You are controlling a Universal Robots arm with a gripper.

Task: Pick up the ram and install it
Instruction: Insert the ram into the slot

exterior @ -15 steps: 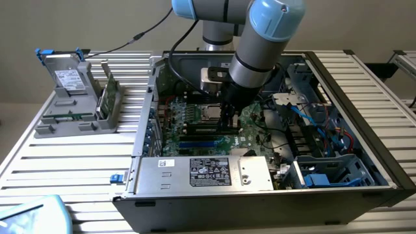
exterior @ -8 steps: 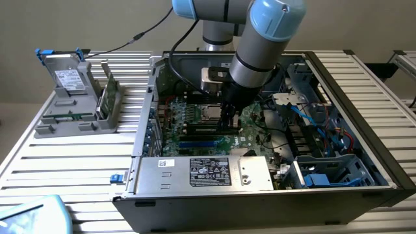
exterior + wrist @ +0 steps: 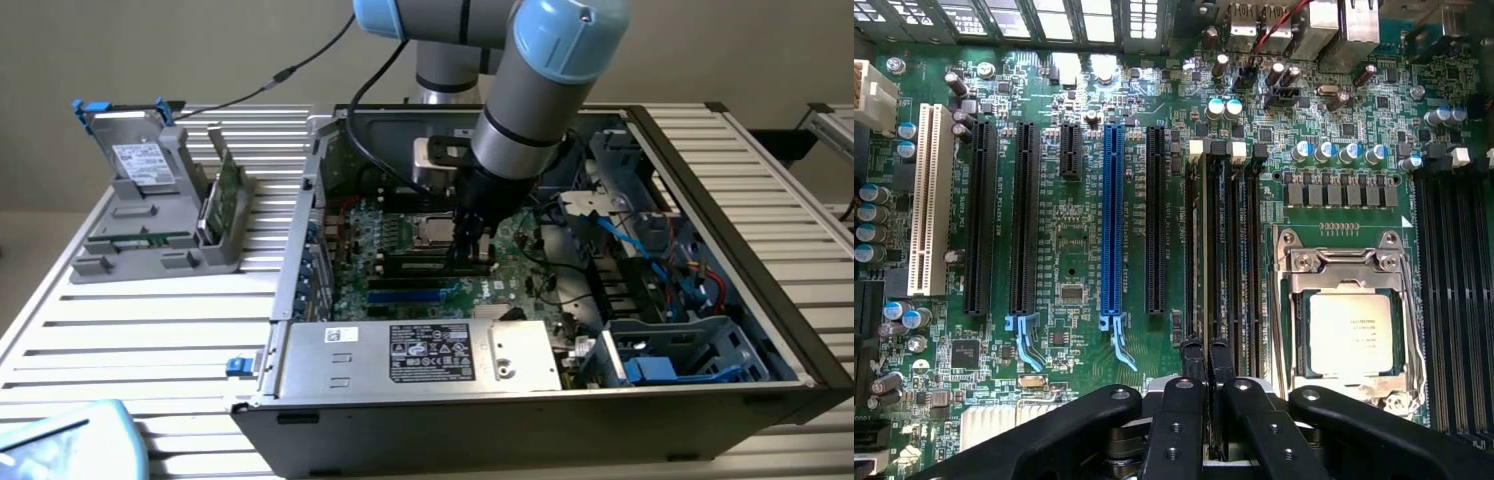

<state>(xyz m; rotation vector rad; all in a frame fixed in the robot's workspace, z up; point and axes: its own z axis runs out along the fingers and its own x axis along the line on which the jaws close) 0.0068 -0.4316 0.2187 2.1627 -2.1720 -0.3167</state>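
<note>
Seating: install step, I reckon; ram (image 3: 1206, 250) already lifted.
Rack (image 3: 160, 250): drive (image 3: 140, 160) and green card (image 3: 224, 200), exterior view's left.
Gripper (image 3: 1205, 352): clamped on the ram, edge-on at the memory slots (image 3: 1249, 250) beside the processor (image 3: 1349, 335).
Needs: straight, even press down.

Arm (image 3: 534, 110) reaches down into open PC case (image 3: 745, 250), gripper (image 3: 470, 245) low over motherboard (image 3: 367, 255) at frame centre. Power supply (image 3: 414, 352) at lower centre. Upper left: grey rack (image 3: 147, 255) holding drive (image 3: 140, 160) and green card (image 3: 224, 205).

The power supply's label (image 3: 430, 352) and the drive's sticker (image 3: 140, 160) carry print too small to read.
</note>
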